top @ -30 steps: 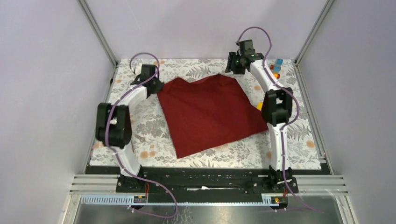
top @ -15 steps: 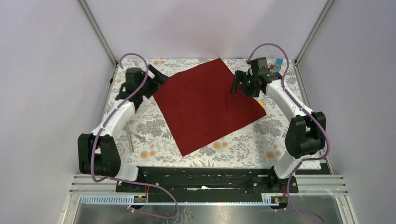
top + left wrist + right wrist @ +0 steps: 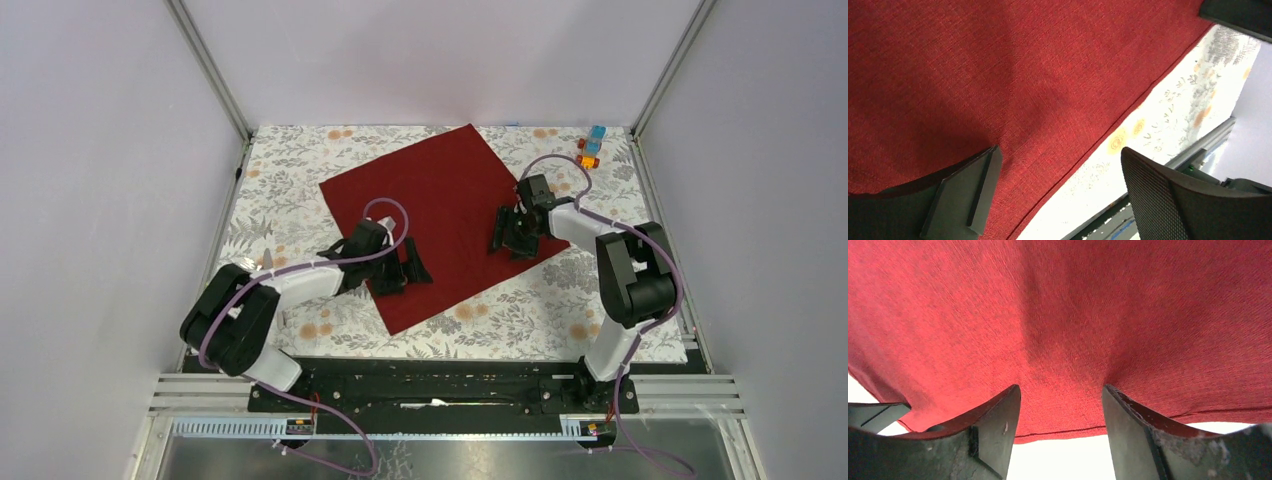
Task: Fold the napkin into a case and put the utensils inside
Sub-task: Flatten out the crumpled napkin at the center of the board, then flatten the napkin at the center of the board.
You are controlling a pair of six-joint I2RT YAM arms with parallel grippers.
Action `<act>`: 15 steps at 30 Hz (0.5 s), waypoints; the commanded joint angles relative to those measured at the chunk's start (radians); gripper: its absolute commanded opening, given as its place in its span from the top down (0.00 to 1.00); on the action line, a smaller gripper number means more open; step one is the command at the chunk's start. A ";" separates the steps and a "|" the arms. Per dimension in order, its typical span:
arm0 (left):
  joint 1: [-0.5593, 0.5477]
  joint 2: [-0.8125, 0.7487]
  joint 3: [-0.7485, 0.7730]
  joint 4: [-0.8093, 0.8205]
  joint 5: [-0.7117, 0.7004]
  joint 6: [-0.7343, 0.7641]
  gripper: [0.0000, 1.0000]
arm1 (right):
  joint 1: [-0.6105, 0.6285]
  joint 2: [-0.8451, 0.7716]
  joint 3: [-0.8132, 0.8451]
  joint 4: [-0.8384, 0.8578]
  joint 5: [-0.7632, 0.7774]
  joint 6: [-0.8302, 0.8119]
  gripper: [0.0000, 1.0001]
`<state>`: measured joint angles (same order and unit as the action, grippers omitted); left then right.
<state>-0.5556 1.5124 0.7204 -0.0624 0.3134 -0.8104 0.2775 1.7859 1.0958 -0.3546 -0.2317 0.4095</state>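
Observation:
The dark red napkin lies spread flat as one layer, turned like a diamond on the flowered table cover. My left gripper is low over its near-left edge and stands open. In the left wrist view one finger is over the cloth, the other over the table cover, and the hem runs between them. My right gripper is at the napkin's right corner, partly open, and its fingertips press onto the cloth just inside the hem. A bit of silver metal shows by the left arm; the utensils are otherwise hidden.
Small orange and blue toy blocks sit at the far right corner. Metal frame posts and lilac walls close in the table on both sides. The black base rail runs along the near edge.
Both arms have swung back from the far corners toward the near side. The left gripper has let go of the cloth and opened wide. The napkin has gone from lifted and rumpled to flat.

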 commanded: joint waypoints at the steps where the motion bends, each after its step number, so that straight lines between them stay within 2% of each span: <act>1: -0.007 -0.101 -0.133 0.044 -0.054 -0.011 0.03 | 0.058 -0.053 -0.084 0.034 0.082 0.058 0.33; 6: -0.026 -0.201 -0.272 -0.017 -0.081 -0.079 0.01 | 0.081 -0.089 -0.195 0.057 0.085 0.119 0.32; 10: -0.026 -0.285 -0.302 -0.224 -0.186 -0.130 0.01 | 0.132 -0.157 -0.277 0.061 0.053 0.168 0.32; 15: -0.026 -0.406 -0.301 -0.406 -0.323 -0.191 0.01 | 0.233 -0.295 -0.442 0.150 -0.017 0.330 0.31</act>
<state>-0.5812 1.1641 0.4553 -0.1772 0.1677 -0.9489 0.4370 1.5616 0.7815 -0.1875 -0.2031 0.5987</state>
